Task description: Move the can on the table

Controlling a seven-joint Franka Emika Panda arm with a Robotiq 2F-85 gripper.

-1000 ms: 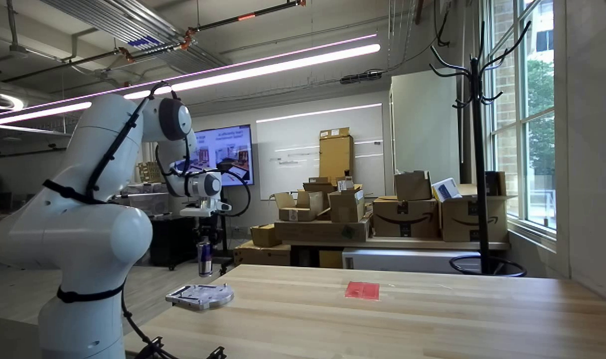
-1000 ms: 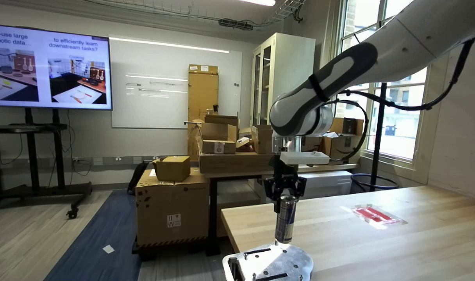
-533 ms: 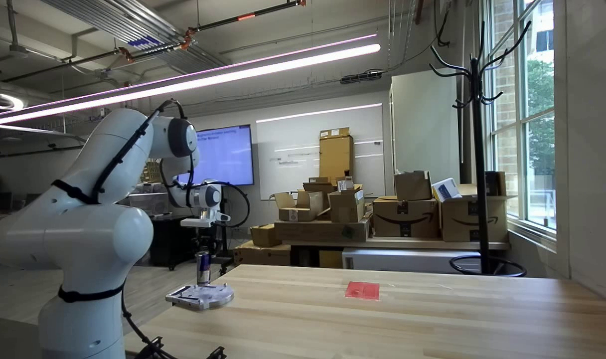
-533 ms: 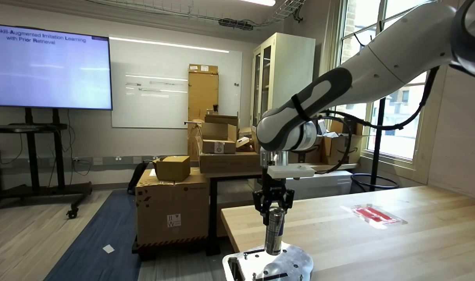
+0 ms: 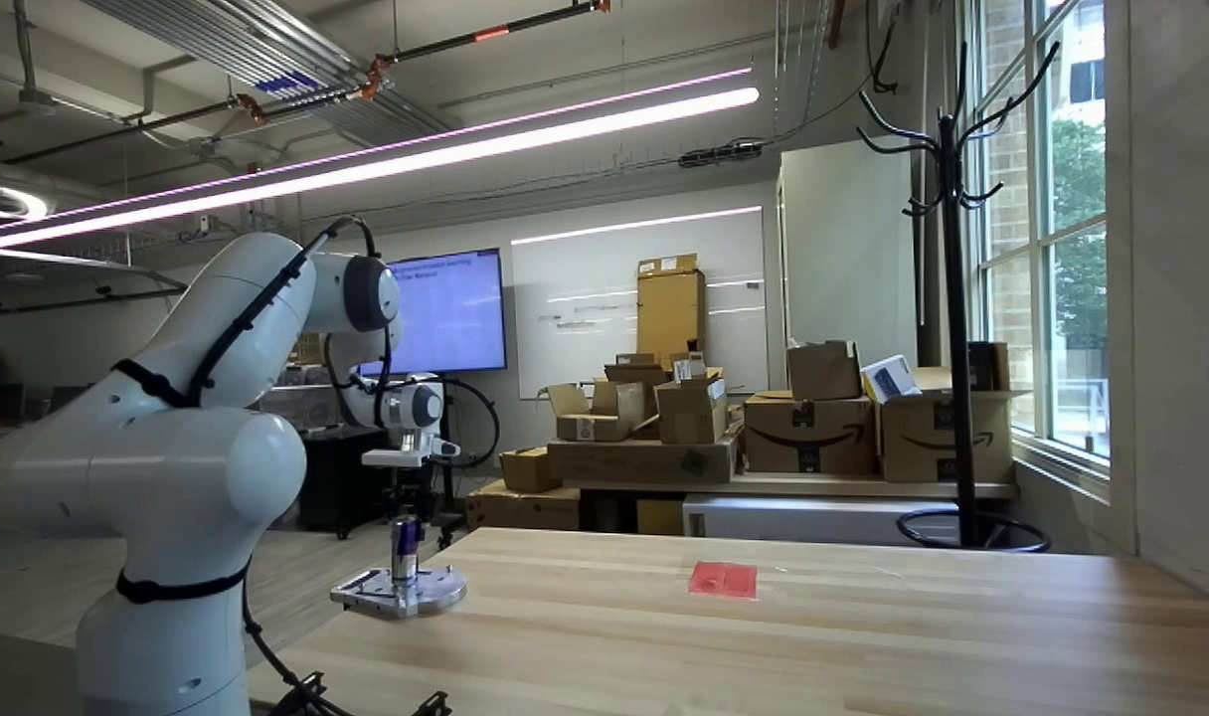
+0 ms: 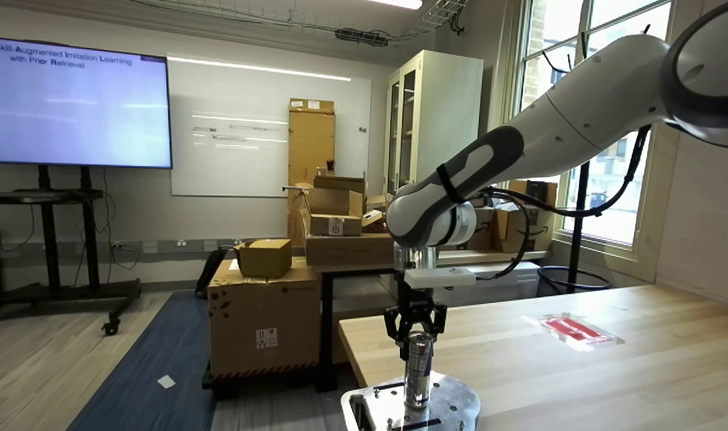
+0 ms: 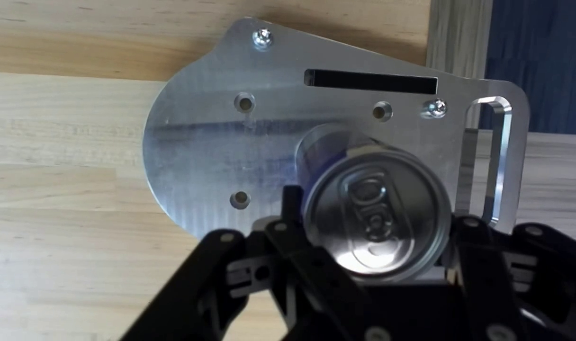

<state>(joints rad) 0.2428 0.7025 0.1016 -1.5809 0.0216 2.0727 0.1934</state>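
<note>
The can is a slim silver and blue drink can. My gripper is opening round its upper part, with a black finger on each side of it. The can stands nearly upright over the metal plate. Its bottom is at or just above the plate's surface; I cannot tell whether it touches. In the wrist view I look down on the can's lid, between the fingers. The plate lies under it. The wooden table carries the plate at its edge.
A red taped patch lies flat on the table; it also shows in an exterior view. The plate has upright screws and a handle slot beyond the table's edge. Cardboard boxes stand behind the table.
My gripper has moved down with the can held in it, from above the plate to its surface or close to it. The can looks more upright in an exterior view.
</note>
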